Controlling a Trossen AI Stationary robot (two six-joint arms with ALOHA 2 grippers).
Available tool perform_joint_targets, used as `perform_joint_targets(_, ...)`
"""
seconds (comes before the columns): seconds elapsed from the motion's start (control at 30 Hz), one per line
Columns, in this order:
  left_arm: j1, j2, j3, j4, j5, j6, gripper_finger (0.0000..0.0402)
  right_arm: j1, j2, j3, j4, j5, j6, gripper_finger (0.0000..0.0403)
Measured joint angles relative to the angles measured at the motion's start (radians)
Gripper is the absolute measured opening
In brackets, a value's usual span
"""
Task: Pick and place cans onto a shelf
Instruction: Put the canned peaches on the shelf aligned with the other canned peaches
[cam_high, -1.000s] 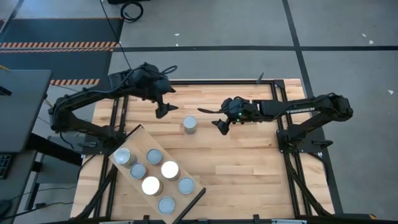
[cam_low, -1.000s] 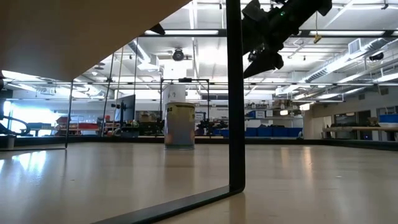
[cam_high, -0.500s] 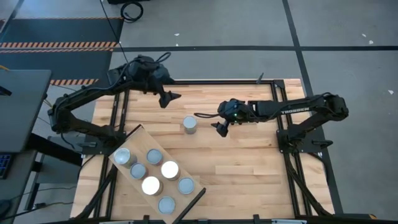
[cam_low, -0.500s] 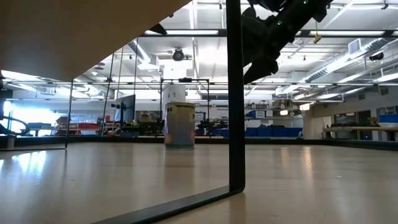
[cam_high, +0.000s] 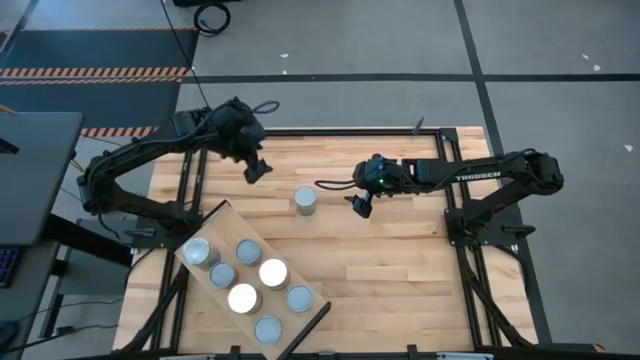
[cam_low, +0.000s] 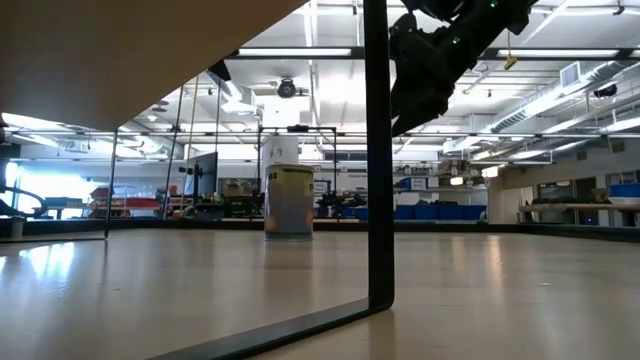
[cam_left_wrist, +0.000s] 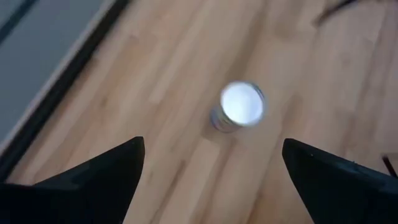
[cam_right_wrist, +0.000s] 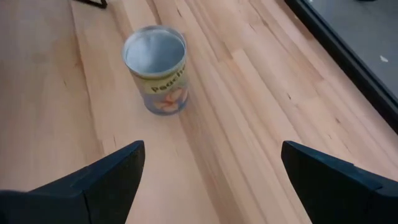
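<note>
Item: lone can (cam_high: 305, 200), upright on the tabletop (cam_high: 400, 270), roughly mid-table toward the far side.
Lone can, top: round, dull silvery grey lid with a raised rim (cam_right_wrist: 155, 50); reads bright white in the left wrist view (cam_left_wrist: 242, 104).
Lone can, label: pale yellow band with lettering and an orange fruit picture, as the right wrist view shows; in the low view (cam_low: 288, 187) a yellowish upper band over a greyish body.
Lone can, contact: touched by neither gripper; bare wood all round it.
Item: shelf (cam_high: 205, 225), a pale plank lying diagonally at the near left of the table, with a dark bar (cam_high: 310, 325) across its near end.
Shelf, contents: seven cans standing upright in two rows along the plank.
Shelf cans, tops: two bright white (cam_high: 273, 272) (cam_high: 242, 298); the others grey-blue to silvery, for example (cam_high: 197, 250) and (cam_high: 268, 328).
Left gripper (cam_high: 258, 170): above the far left of the table, left of and beyond the lone can, fingers spread wide, holding nothing.
Right gripper (cam_high: 362, 206): just right of the lone can and apart from it, fingers spread wide, holding nothing.
Low view, foreground: a dark upright post (cam_low: 378, 150) stands between camera and table.
</note>
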Motion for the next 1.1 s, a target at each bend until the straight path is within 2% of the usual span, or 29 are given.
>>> perform_joint_targets(0.13, -0.017, 0.0, 0.0, -0.011, 0.005, 0.001, 0.0387, -0.002, 0.0, -0.004, -0.028, 0.001, -0.012, 0.0385)
perform_joint_targets(0.4, 0.017, 0.0, 0.0, -0.005, -0.027, 0.058, 0.0387, -0.023, 0.0, -0.004, -0.032, 0.005, -0.052, 0.0384)
perform_joint_targets(0.57, 0.079, -0.075, -0.042, 0.017, -0.02, 0.073, 0.0387, -0.038, 0.0, -0.004, -0.031, 0.004, -0.051, 0.0375)
perform_joint_targets(0.77, 0.098, -0.148, -0.174, 0.092, 0.062, 0.101, 0.0387, -0.052, 0.0, -0.004, -0.031, -0.01, -0.037, 0.0367)
perform_joint_targets(1.1, 0.105, -0.156, -0.263, 0.187, 0.169, 0.211, 0.0386, -0.066, 0.081, -0.001, -0.04, -0.088, 0.106, 0.0357)
